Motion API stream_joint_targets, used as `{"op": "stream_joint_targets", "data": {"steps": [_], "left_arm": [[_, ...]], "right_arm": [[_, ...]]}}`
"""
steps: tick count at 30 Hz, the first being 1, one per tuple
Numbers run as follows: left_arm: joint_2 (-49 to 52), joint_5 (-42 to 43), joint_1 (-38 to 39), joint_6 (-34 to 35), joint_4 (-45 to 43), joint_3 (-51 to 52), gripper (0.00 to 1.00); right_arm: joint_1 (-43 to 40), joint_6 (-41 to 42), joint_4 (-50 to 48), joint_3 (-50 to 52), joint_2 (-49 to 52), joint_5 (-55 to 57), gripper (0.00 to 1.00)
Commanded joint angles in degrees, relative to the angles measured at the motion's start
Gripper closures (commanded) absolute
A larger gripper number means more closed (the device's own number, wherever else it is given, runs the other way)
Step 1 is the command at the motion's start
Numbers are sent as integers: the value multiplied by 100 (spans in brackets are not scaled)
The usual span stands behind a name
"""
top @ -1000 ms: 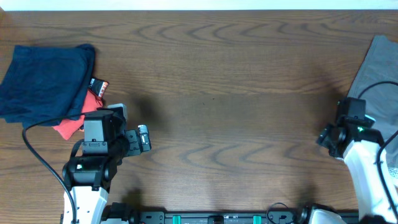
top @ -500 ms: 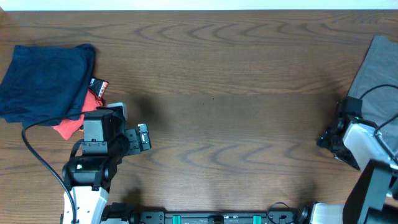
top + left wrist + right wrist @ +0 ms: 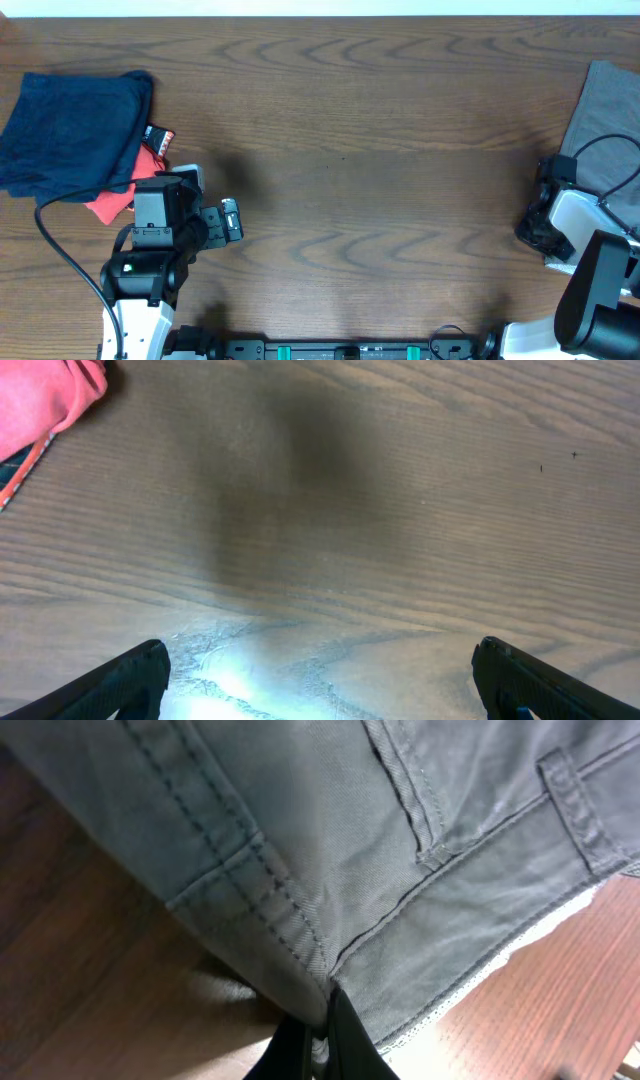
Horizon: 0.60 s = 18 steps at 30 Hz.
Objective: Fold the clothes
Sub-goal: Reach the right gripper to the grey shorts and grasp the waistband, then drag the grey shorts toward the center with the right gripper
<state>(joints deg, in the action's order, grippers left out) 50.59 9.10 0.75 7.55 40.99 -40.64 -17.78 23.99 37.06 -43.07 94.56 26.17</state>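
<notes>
The clothes, a grey woven pair of shorts (image 3: 608, 120), lie at the table's right edge, partly cut off by the frame. In the right wrist view the grey shorts (image 3: 380, 850) fill the picture, with stitched seams, a belt loop and a pale lace-like edge. My right gripper (image 3: 320, 1040) is shut on a fold of the shorts' lower edge, cloth pinched between its black fingers (image 3: 350, 1040). From overhead the right gripper (image 3: 548, 205) sits at the shorts' left edge. My left gripper (image 3: 320, 690) is open over bare wood, apart from the shorts, and shows overhead at the left gripper (image 3: 228, 222).
A dark navy folded garment (image 3: 70, 135) lies at the far left, on a red-orange folded garment (image 3: 112, 205) whose corner (image 3: 45, 400) shows in the left wrist view. A black cable (image 3: 70, 255) trails from the left arm. Brown wooden table (image 3: 380, 150) spans the middle.
My right gripper has closed on the shorts' edge, and the right arm has swung further in from the lower right. The left arm has not moved.
</notes>
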Motion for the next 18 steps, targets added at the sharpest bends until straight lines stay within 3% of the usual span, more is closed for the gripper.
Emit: {"op": "stream_joint_targets", "data": {"steps": [1, 4, 9, 14, 16, 18], "left_arm": [[0, 76, -20, 48, -83, -127, 2], [0, 76, -20, 50, -236, -127, 2], [0, 76, -20, 50, -549, -127, 2], [2, 76, -20, 50, -916, -127, 2], [2, 76, -20, 50, -1075, -127, 2], [2, 76, -20, 50, -1193, -127, 2]], "right_arm": [[149, -1032, -68, 52, 87, -2833, 99], [468, -1663, -92, -166, -11, -4828, 99], [1397, -1541, -713, -535, -380, -6826, 99], [2651, -533, -2566, -719, -603, -6988, 99], [3106, -330, -3394, -719, -614, -6789, 88], [3346, -273, -3700, -719, -614, -6384, 85]]}}
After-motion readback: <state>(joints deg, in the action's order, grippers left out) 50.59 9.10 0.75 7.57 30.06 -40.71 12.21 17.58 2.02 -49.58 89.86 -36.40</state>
